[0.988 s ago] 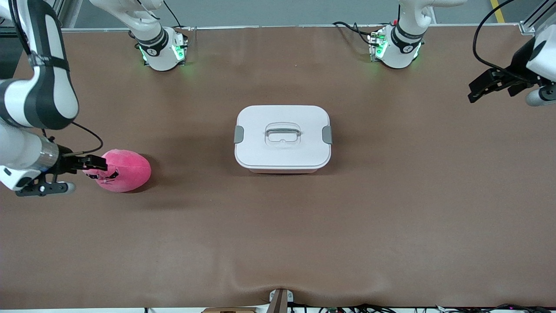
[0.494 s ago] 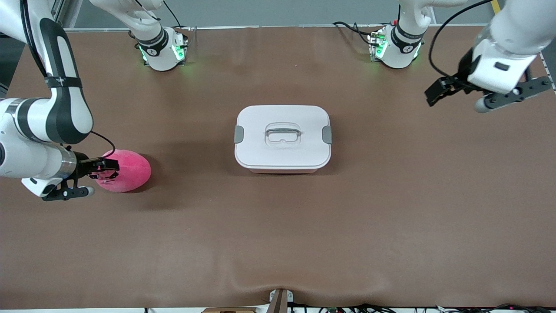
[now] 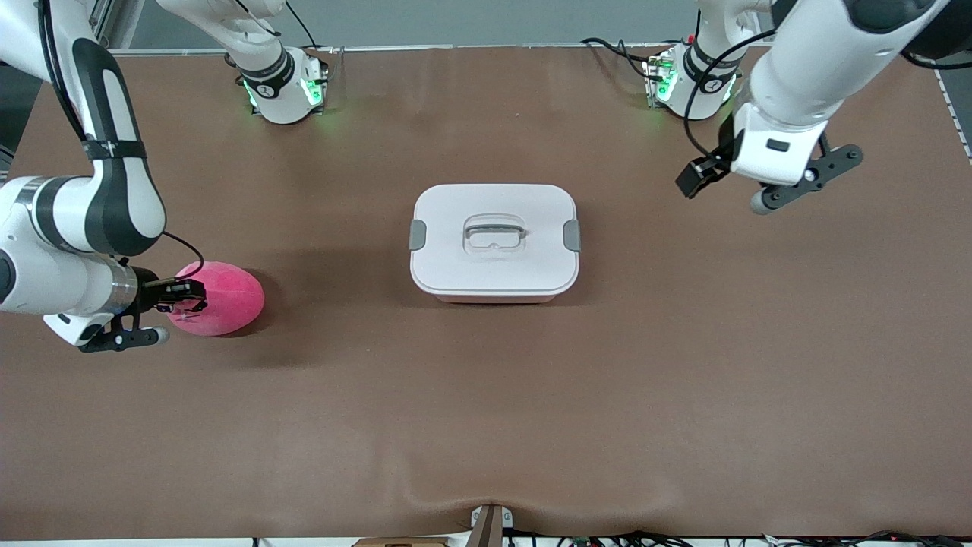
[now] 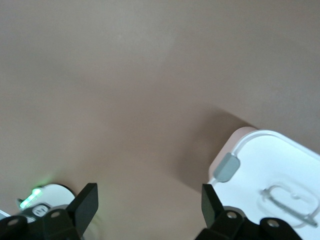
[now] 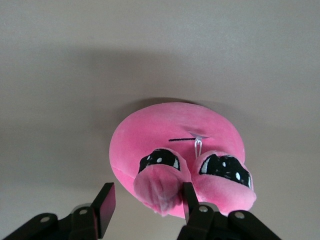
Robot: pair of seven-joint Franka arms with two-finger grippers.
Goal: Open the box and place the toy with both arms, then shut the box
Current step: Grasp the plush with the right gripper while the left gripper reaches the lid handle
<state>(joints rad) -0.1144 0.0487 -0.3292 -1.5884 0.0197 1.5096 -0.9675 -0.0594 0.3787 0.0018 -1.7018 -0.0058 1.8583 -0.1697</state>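
Lid on, toy on the table — both arms at the approach stage.

The box [image 3: 493,241] sits mid-table, white lid shut, grey clips at both ends. The right gripper [image 3: 181,295], fingers spread, straddles a nub of the toy [image 3: 220,298] — a hot-pink plush with dark eye patches, toward the right arm's end. The left gripper [image 3: 702,176] hangs open over bare table near the box. Next, I judge, the right fingers close on the plush, then the lid must come off.
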